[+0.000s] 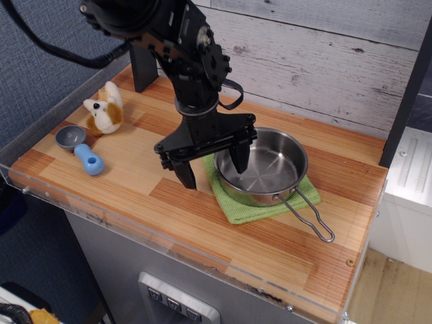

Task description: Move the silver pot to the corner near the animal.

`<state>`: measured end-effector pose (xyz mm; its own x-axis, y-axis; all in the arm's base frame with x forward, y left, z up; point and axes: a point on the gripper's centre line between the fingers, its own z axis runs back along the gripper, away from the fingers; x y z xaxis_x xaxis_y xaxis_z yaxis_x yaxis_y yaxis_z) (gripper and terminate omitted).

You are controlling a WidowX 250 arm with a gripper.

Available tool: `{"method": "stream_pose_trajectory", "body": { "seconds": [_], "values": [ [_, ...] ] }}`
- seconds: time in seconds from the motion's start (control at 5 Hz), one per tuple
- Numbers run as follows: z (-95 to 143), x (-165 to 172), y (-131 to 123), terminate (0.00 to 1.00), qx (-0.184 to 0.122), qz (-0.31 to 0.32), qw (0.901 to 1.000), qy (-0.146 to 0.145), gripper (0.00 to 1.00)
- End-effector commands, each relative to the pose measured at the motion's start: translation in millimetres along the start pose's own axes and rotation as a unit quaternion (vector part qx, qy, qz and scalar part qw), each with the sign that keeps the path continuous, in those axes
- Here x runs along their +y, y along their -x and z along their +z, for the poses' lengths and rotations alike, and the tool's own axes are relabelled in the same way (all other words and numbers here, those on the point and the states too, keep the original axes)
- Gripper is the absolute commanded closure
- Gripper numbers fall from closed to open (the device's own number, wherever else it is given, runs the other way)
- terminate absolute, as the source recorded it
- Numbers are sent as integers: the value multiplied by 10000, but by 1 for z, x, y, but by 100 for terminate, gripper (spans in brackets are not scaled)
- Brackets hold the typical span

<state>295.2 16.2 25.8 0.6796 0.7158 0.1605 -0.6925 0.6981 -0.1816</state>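
**Open gripper straddles the pot's near-left rim**

The silver pot (pixel 262 166) sits on a green cloth (pixel 251 204) right of the tabletop's centre, its wire loop handle (pixel 309 216) pointing toward 4 o'clock. The gripper (pixel 213 165) hangs at the pot's 9 o'clock side with its fingers spread wide and nothing held: one finger (pixel 240 154) dips over the bowl just inside the rim, the other (pixel 186 174) stands outside, over the bare wood beside the cloth. Whether either tip touches anything cannot be told.

The animal (pixel 106 111) sits far off at 10 o'clock, by the corner (pixel 128 67) beside the black upright post (pixel 143 66); a blue-handled scoop (pixel 81 148) lies just in front of it.

The pot looks stiff, thin-walled and probably light, but its polished steel is likely slippery, so a pinch across the rim wall seems the firmest hold. The thin handle would likely let the bowl swing. The cloth beneath may drag along if the pot is slid rather than lifted.
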Motion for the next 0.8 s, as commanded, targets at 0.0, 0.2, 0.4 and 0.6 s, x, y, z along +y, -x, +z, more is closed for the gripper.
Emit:
{"method": "stream_pose_trajectory", "body": {
  "seconds": [0.0, 0.2, 0.4, 0.6],
  "values": [
    [10, -9, -9, 0, -246, -9, 9997, 76, 100],
    [19, -4, -11, 0, -345, 79, 9994, 4, 100],
    [24, 0, -12, 0, -363, 110, 9993, -54, 100],
    [29, 3, -13, 0, -423, 138, 9990, -97, 100]
  ]
}}
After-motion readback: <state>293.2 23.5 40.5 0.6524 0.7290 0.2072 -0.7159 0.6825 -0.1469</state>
